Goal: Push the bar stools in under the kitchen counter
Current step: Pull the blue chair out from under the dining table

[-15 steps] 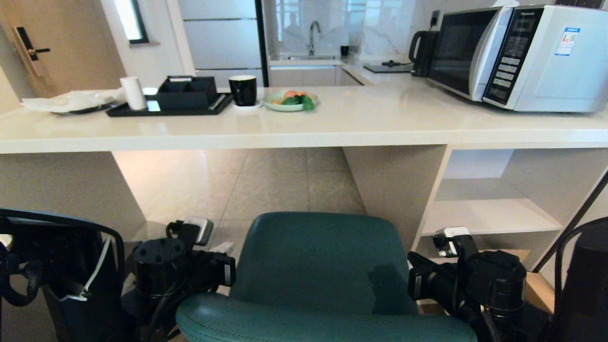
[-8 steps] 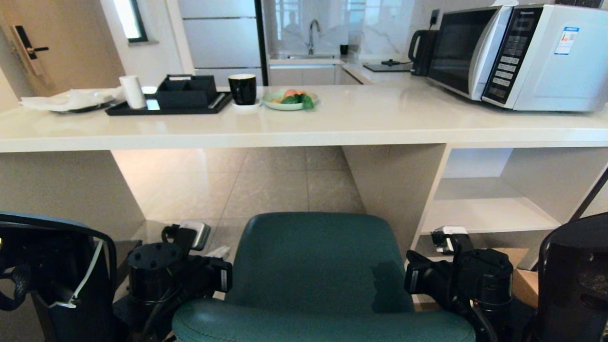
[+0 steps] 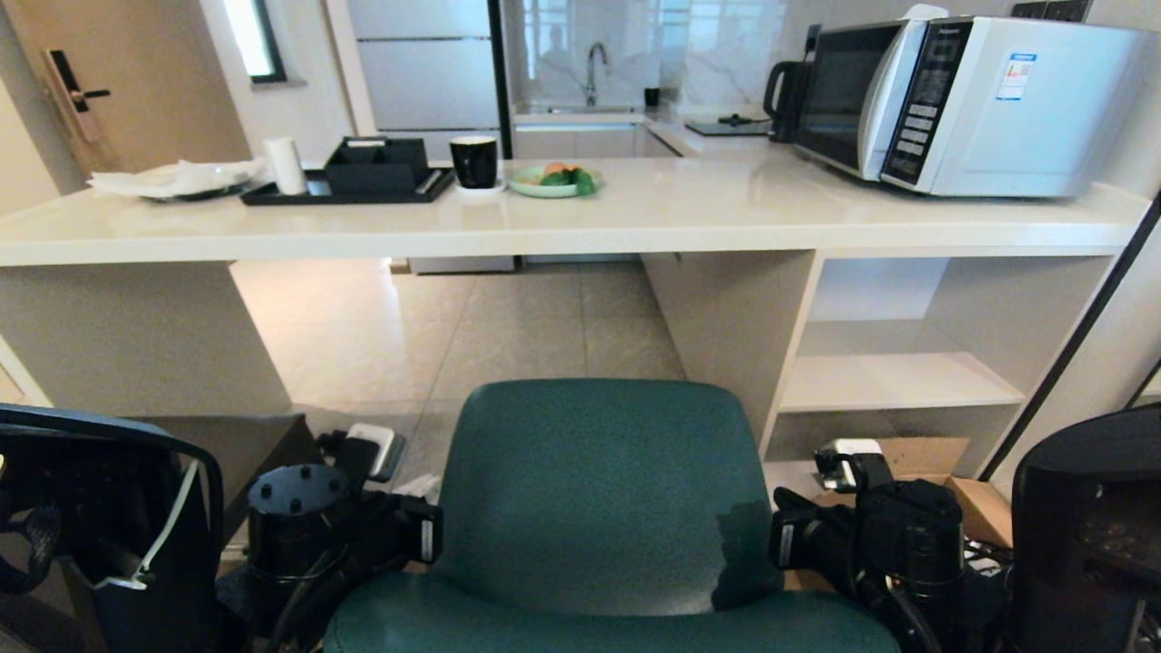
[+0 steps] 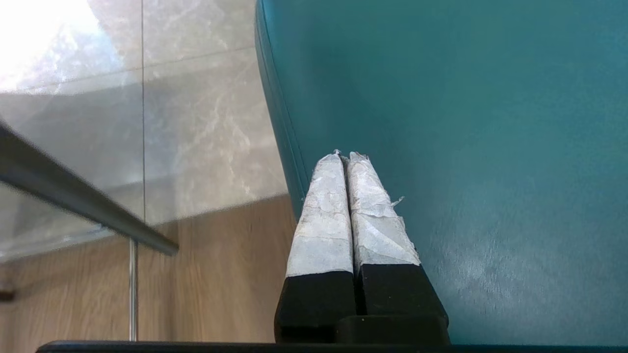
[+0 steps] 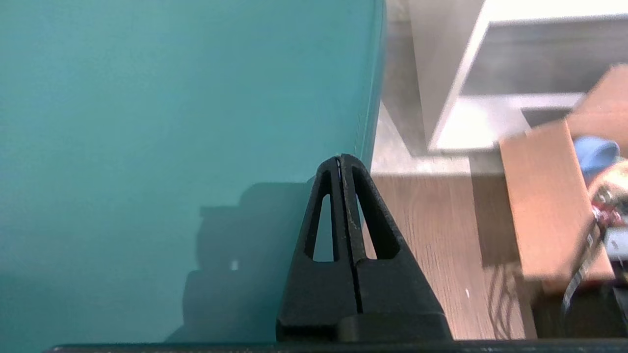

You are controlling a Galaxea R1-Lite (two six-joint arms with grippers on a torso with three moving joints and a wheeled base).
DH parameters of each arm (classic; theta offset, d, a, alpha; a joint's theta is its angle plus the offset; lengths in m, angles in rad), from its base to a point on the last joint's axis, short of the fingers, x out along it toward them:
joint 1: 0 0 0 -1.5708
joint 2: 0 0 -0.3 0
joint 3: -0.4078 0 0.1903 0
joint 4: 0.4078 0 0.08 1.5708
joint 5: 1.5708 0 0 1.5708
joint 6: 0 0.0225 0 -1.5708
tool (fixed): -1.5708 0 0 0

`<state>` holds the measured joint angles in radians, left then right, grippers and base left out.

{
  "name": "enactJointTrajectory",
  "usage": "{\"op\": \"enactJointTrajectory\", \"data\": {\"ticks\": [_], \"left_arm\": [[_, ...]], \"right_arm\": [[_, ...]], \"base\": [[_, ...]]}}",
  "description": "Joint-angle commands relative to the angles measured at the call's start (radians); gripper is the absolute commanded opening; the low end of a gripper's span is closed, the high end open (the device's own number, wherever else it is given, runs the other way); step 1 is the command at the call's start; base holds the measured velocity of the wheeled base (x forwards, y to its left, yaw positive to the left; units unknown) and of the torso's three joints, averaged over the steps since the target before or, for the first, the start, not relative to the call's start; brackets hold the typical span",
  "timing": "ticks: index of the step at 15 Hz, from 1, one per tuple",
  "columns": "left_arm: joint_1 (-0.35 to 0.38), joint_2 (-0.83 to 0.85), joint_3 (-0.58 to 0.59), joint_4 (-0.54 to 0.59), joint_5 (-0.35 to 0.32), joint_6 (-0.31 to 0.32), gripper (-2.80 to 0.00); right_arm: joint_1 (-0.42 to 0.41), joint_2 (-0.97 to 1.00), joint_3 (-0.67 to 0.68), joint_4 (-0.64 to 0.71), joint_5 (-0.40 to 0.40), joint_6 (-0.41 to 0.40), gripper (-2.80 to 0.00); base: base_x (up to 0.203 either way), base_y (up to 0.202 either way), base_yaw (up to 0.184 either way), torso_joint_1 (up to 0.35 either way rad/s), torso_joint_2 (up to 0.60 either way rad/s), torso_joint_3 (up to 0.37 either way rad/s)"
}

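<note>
The rounded teal bar stool (image 3: 599,490) fills the bottom middle of the head view, its low back toward me, facing the opening under the kitchen counter (image 3: 635,227). My two arms flank it, the left wrist (image 3: 345,526) and the right wrist (image 3: 862,535) level with its back; the fingers are hidden there. In the left wrist view the left gripper (image 4: 346,156) is shut, its taped fingers lying against the teal back (image 4: 466,122) near its side seam. The right gripper (image 5: 340,158) is shut too, at the other side edge of the stool (image 5: 171,98).
White open shelves (image 3: 889,381) stand under the counter's right end, with a cardboard box (image 3: 970,499) on the wood floor before them. On the counter are a microwave (image 3: 980,100), a black tray (image 3: 345,186), a mug (image 3: 473,161) and a fruit plate (image 3: 553,180). A grey panel (image 3: 127,336) bounds the opening's left.
The whole head view has shifted: the counter now looks smaller and higher, with more floor and shelving showing, so the camera has moved. The stool stays between my arms, both grippers still shut.
</note>
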<state>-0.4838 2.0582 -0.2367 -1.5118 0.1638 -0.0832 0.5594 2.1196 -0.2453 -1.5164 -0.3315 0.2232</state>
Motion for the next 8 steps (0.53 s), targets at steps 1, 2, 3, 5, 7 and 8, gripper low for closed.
{"op": "enactJointTrajectory", "data": {"ticks": [1, 2, 3, 5, 7, 8], "left_arm": [[0.004, 0.002, -0.008, -0.018, 0.002, -0.004, -2.80], [0.004, 0.003, -0.013, -0.018, 0.002, -0.003, -2.80], [0.005, 0.006, -0.016, -0.018, 0.002, -0.003, -2.80], [0.009, 0.011, -0.027, -0.018, 0.002, -0.003, -2.80], [0.016, 0.019, -0.047, -0.018, 0.000, -0.003, -2.80], [0.024, 0.029, -0.061, -0.018, -0.001, -0.003, -2.80]], "right_arm": [[0.001, 0.003, -0.003, -0.014, -0.001, 0.001, -2.80], [-0.001, 0.004, -0.005, -0.014, -0.001, 0.001, -2.80], [-0.001, 0.006, -0.005, -0.014, -0.001, 0.001, -2.80], [0.002, -0.004, -0.008, -0.014, -0.003, -0.001, -2.80], [0.011, -0.033, 0.004, -0.014, -0.003, -0.008, -2.80], [0.014, -0.050, 0.015, -0.014, -0.003, -0.015, -2.80]], "base": [[-0.141, 0.000, 0.002, -0.002, 0.01, -0.002], [0.000, 0.000, 0.000, 0.000, 0.00, 0.000], [0.000, 0.000, 0.000, 0.000, 0.00, 0.000], [0.000, 0.000, 0.000, 0.000, 0.00, 0.000], [0.000, 0.000, 0.000, 0.000, 0.00, 0.000], [0.000, 0.000, 0.000, 0.000, 0.00, 0.000]]}}
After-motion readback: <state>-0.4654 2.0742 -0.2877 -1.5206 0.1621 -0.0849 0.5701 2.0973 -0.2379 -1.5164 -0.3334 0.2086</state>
